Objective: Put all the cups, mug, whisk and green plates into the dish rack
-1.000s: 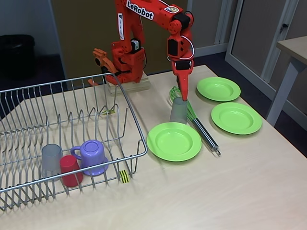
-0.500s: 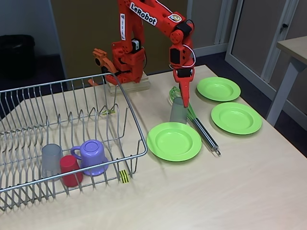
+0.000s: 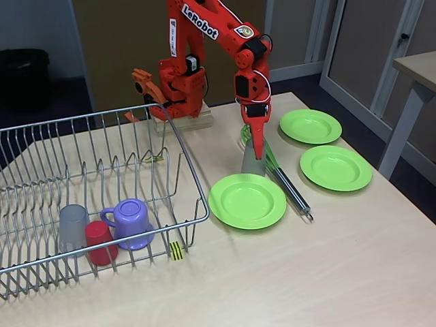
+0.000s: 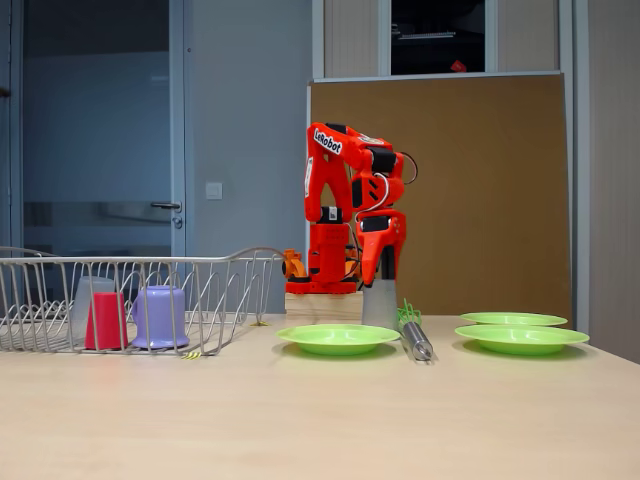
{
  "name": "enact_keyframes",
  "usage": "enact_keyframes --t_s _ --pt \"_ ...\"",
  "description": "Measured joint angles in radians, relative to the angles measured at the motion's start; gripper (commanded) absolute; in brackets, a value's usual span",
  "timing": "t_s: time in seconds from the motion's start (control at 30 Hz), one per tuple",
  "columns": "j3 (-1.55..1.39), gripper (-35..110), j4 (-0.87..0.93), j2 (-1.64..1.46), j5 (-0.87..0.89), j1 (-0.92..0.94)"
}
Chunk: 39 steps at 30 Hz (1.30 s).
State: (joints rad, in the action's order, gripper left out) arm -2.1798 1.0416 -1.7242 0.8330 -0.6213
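The whisk (image 3: 278,170) lies flat on the table, its long axis running diagonally in the high fixed view: the bright green wire balloon points toward the arm's base at the far edge, and the silver metal handle points toward the near right, ending in a small hanging loop. It sits between the nearest green plate (image 3: 247,200) and the right-hand green plate (image 3: 336,167), just beside the nearest one's rim. In the low fixed view the whisk (image 4: 413,331) shows end-on, handle toward the camera.

A translucent grey tumbler (image 3: 253,158) stands mouth-down in front of the whisk's wires, tapering upward. The orange gripper (image 3: 257,142) points straight down onto its top; the fingers reach down around or against the tumbler's upper part, and the jaws stand wide open, but whether they grip it cannot be told. In the low fixed view the gripper (image 4: 383,272) sits directly above the same grey tumbler (image 4: 379,304), which rests on the table.

A third green plate (image 3: 310,126) lies toward the far right corner. All three are round, glossy plastic with raised rims, lying flat and apart from each other.

The silver wire dish rack (image 3: 184,157) fills the left side of the table, a yellow-and-black striped tag (image 3: 176,251) on the table by its near edge. Inside, near its front edge, stand another grey tumbler (image 3: 72,228), a shorter red tumbler (image 3: 100,242) and the lilac mug (image 3: 131,223), all mouth-down, the mug's handle turned toward the red tumbler.
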Motion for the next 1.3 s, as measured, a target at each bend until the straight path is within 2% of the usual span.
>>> enact_keyframes --t_s 0.57,0.87,1.13,1.3 --pt "-0.023 36 -0.078 0.044 0.002 0.017" --pt "-0.02 17 -0.095 0.046 0.0 0.018" --pt "0.005 16 -0.063 0.04 -0.041 0.031" --pt "0.074 16 0.051 0.008 -0.094 0.052"
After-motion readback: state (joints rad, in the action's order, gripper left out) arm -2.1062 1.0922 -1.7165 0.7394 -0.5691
